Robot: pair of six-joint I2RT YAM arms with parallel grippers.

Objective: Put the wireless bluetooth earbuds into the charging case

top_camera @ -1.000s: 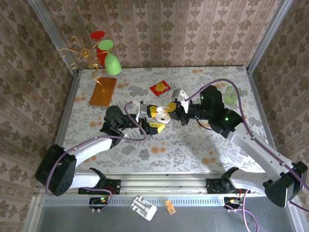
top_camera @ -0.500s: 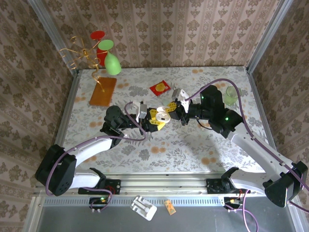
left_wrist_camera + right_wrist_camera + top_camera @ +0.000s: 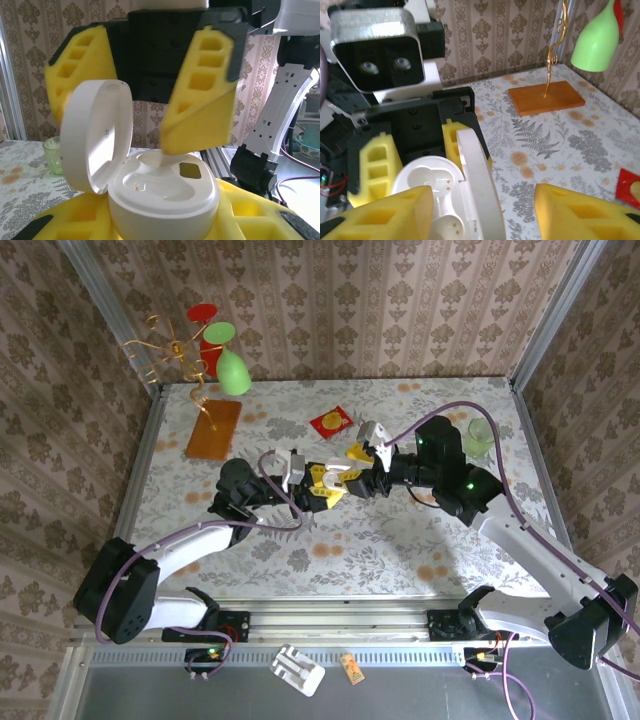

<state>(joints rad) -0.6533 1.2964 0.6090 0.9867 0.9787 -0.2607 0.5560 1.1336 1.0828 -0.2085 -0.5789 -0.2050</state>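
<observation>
The white charging case has its round lid hinged open and sits between the yellow fingers of my left gripper, which is shut on it. The case's near socket is bare. The socket on the right arm's side is bare too. My right gripper is open just above the case, one finger on each side of the lid. In the top view the case is held mid-table between both arms.
An orange wooden base with a gold wire stand sits at the back left, with green and red cups hanging above it. A red packet lies behind the grippers. A green glass stands at the right edge.
My right gripper has gone from shut to open over the case. My left gripper closed tighter on the case a second ago and has held still since.
</observation>
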